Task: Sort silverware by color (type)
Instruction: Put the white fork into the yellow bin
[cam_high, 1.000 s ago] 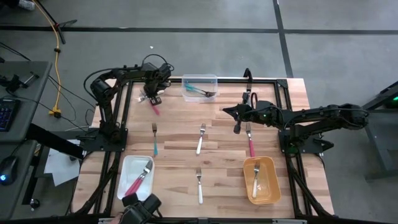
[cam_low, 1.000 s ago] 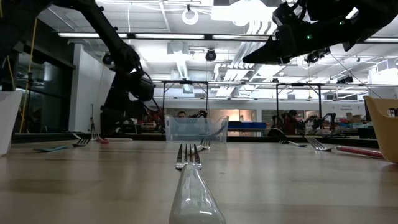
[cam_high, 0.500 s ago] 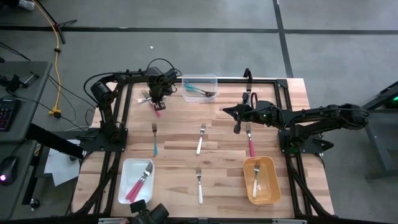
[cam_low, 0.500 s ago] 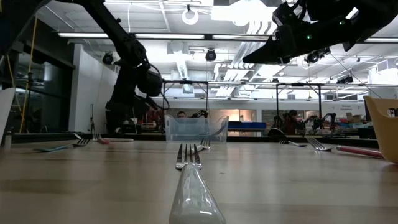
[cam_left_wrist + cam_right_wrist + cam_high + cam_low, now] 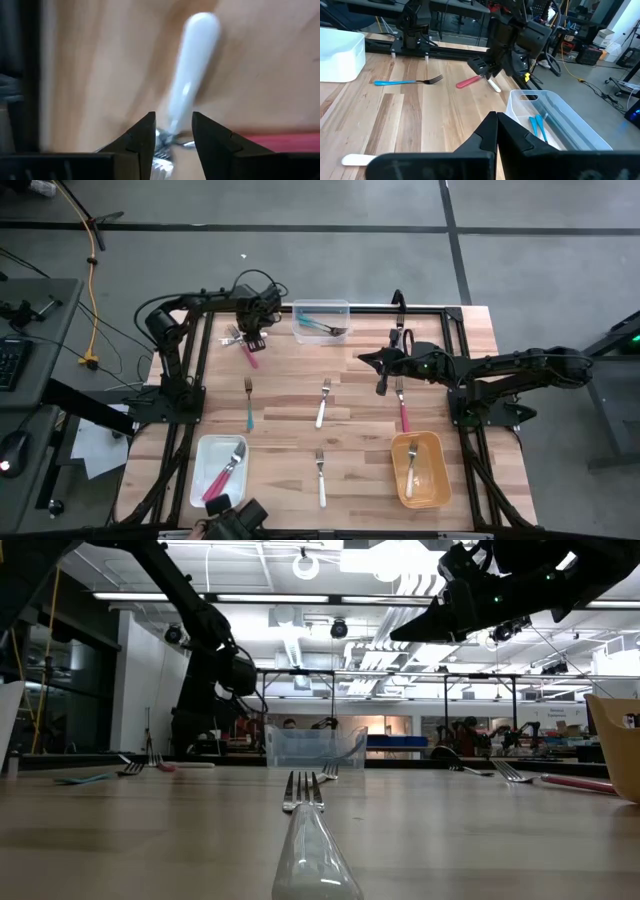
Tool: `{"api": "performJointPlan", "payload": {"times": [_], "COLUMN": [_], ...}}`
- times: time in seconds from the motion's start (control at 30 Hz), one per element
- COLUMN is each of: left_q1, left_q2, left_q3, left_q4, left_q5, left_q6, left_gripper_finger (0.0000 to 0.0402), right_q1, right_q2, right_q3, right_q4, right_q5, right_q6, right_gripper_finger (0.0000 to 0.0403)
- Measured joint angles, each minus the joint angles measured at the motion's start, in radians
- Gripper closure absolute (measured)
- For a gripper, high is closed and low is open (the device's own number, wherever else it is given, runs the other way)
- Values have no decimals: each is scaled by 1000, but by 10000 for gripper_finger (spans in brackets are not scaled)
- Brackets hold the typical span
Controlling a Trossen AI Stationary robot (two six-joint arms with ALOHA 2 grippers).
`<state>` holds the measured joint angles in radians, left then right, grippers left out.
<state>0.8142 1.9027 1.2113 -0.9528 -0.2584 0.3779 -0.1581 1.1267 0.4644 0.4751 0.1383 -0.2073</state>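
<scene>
Beside the clear bin [image 5: 321, 319], left pincer [image 5: 173, 131] seemingly straddles a white fork [image 5: 192, 75].

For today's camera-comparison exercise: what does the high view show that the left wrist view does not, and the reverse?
Only the high view shows the white rectangular tray, orange tub, clear plastic bin and the right hand hovering beside a pink-handled fork.

Only the left wrist view shows the left hand's fingers apart, straddling the white-handled fork.

Both show the left hand at that fork pair on the wooden table.
</scene>
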Motion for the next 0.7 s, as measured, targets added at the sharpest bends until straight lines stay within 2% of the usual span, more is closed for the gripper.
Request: {"api": "performJointPlan", "payload": {"times": [0.07, 0.23, 0.3, 0.4, 0.57, 0.7], "left_q1": [5, 3, 4, 4, -9, -32], "left_q2": [16, 36, 37, 37, 34, 34], "left_q3": [0, 0, 0, 0, 3, 2], "left_q4": [3, 50, 61, 57, 26, 5], "left_q5": [33, -60, -61, -54, -49, -49], "left_q6": [-1, 26, 27, 33, 50, 59], "left_gripper_finger": [282, 289, 295, 320, 391, 397], "right_q1": [0, 0, 0, 0, 0, 0], "right_q2": [0, 0, 0, 0, 0, 0], "right_q3": [0, 0, 0, 0, 0, 0], "right_q4": [0, 0, 0, 0, 0, 0], "right_q5": [0, 0, 0, 0, 0, 0], "right_q6": [0, 0, 0, -2, -3, -3], "right_gripper_finger": [402, 402, 402, 402, 402, 402]}}
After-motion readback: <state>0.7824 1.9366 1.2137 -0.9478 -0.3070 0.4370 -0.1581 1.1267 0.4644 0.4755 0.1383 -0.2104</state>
